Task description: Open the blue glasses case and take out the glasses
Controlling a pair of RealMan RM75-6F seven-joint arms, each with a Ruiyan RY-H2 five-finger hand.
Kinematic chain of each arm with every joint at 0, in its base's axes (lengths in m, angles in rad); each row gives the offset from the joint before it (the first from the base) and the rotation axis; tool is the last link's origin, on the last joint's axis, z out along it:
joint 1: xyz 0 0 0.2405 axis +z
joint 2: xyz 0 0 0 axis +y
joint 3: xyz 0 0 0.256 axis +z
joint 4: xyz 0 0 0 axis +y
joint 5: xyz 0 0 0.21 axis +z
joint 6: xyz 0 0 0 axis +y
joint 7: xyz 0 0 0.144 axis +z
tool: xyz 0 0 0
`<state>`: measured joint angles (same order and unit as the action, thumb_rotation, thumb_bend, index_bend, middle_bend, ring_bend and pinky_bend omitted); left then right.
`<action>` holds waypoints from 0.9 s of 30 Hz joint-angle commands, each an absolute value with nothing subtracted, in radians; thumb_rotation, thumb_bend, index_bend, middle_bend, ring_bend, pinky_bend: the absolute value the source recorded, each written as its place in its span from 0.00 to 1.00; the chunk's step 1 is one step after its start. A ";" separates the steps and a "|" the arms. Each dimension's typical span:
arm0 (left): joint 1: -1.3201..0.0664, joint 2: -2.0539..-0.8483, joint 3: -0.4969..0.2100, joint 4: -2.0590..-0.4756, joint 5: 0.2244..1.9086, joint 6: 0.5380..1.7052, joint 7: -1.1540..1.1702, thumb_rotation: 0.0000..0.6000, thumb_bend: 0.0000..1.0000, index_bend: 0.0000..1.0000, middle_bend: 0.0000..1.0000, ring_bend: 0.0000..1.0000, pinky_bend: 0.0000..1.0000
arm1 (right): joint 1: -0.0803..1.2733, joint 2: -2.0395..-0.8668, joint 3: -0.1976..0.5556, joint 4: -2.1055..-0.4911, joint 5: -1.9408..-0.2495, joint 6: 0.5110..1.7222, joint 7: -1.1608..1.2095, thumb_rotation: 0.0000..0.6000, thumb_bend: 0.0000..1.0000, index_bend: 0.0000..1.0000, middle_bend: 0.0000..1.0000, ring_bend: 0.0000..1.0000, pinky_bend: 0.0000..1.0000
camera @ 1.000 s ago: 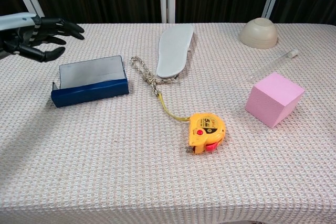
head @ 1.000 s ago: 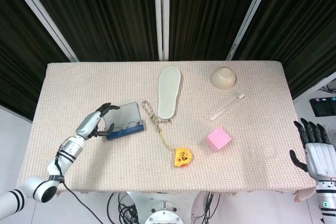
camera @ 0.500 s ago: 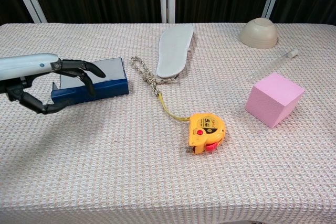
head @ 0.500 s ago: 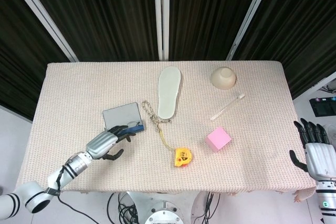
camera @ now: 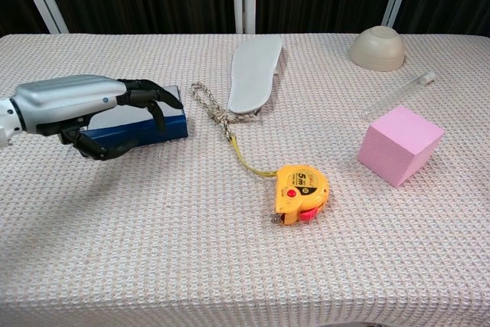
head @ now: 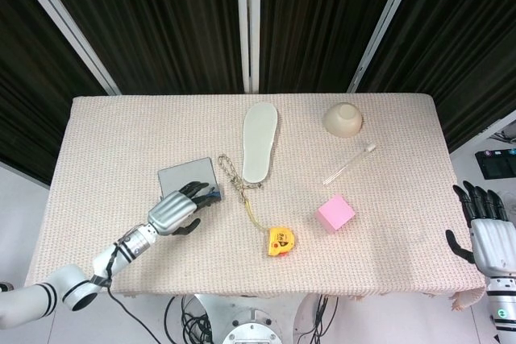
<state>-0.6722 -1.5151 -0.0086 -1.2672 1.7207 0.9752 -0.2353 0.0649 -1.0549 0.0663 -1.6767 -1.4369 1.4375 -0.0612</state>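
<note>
One second ago the left hand (camera: 92, 109) was raised beside the glasses case (camera: 172, 124); now it has come over the open case, fingers apart and curved, holding nothing. I judge it is reaching for the glasses, which the hand hides. Just right of it lie a rope (camera: 210, 109) and an insole (head: 260, 141), so room is narrow there. The right hand (head: 490, 235) waits, fingers apart, beyond the table (head: 121, 134) edge.

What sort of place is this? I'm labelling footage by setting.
Probably a robot test booth, not a home: black curtains behind a cloth-covered table holding unrelated props like an insole, tape measure and pink cube.
</note>
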 commanded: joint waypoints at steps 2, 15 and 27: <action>-0.689 -1.519 0.001 -1.269 1.702 0.967 -0.266 1.00 0.53 0.11 0.27 0.00 0.08 | 0.066 -1.054 0.065 -1.677 -1.437 1.435 -0.060 1.00 0.33 0.00 0.00 0.00 0.00; -0.732 -1.564 0.011 -1.185 1.672 0.945 -0.290 1.00 0.53 0.11 0.27 0.00 0.08 | 0.069 -1.058 0.066 -1.676 -1.432 1.430 -0.064 1.00 0.33 0.00 0.00 0.00 0.00; -0.753 -1.630 -0.019 -1.052 1.600 0.927 -0.308 1.00 0.53 0.11 0.27 0.00 0.08 | 0.073 -1.060 0.067 -1.673 -1.426 1.421 -0.066 1.00 0.33 0.00 0.00 0.00 0.00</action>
<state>-0.7484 -1.6181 -0.0106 -1.0685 1.6144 0.9355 -0.3058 0.0731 -1.0598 0.0669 -1.6731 -1.4262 1.4211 -0.0664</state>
